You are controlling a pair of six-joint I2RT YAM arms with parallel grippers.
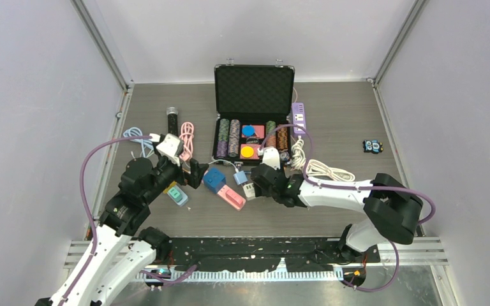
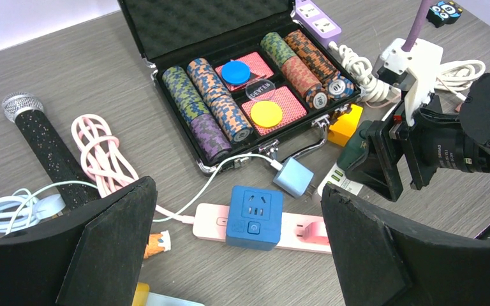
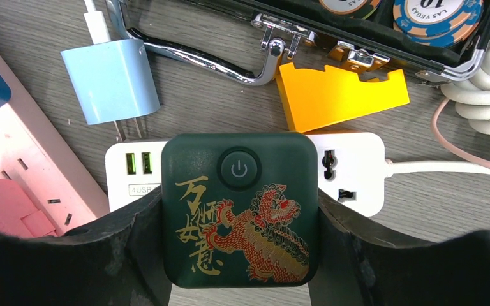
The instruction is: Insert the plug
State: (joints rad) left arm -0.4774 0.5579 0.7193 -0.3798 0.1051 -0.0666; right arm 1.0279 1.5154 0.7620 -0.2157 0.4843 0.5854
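Observation:
My right gripper is shut on a dark green cube plug with a power button and a red and gold lion print. The plug sits over the middle of a white power strip with USB ports, and I cannot tell whether it is seated. The plug and strip also show in the left wrist view. My left gripper is open and empty above a blue cube socket, which stands on a pink power strip. In the top view the right gripper is near the left gripper.
An open black case of poker chips stands behind. A light blue charger and a yellow block lie just beyond the white strip. A microphone, a pink cable, a purple strip and a white cable coil lie around.

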